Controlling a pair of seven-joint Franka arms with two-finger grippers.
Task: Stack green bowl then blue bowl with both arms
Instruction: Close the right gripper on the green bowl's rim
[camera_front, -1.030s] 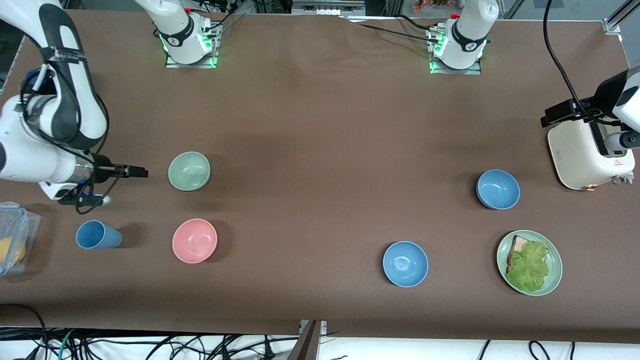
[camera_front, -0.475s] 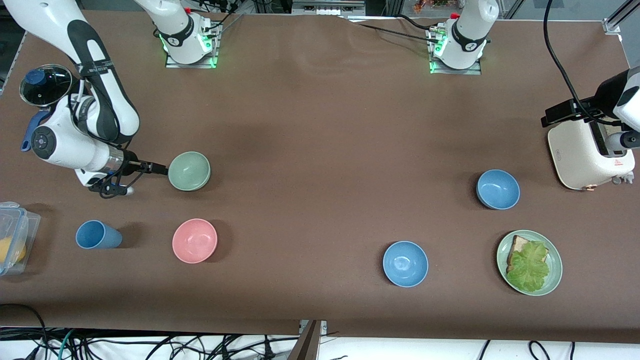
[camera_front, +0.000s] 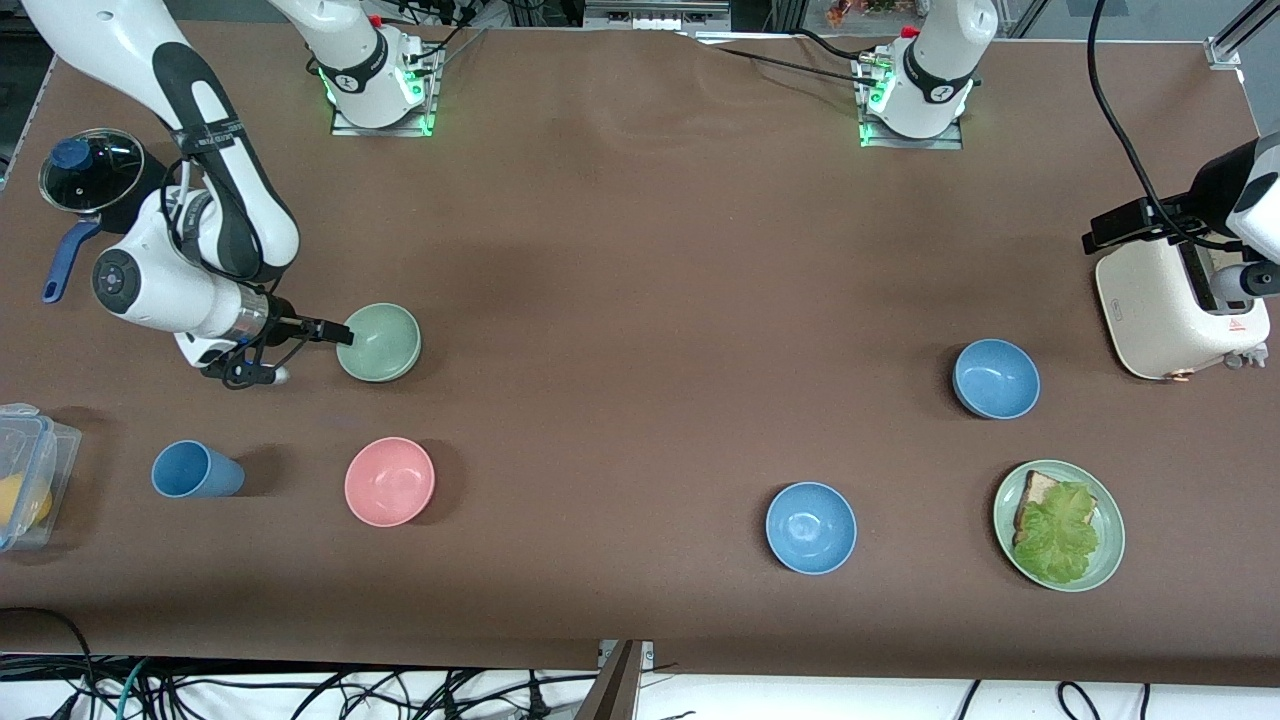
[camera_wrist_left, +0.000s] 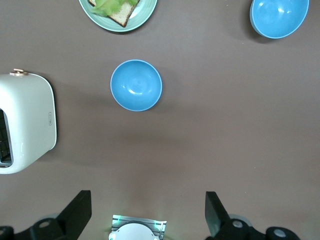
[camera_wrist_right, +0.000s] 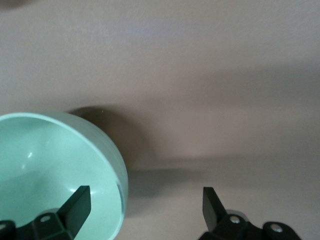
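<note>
Two open fingers of the right gripper (camera_front: 335, 333) straddle the rim of the green bowl (camera_front: 379, 342), one inside it and one outside, on the side toward the right arm's end of the table; nothing is clamped. One blue bowl (camera_front: 996, 378) sits near the toaster (camera_front: 1175, 305), another (camera_front: 811, 527) nearer the front camera. Over the toaster the left gripper (camera_wrist_left: 147, 212) waits, spread wide and empty
</note>
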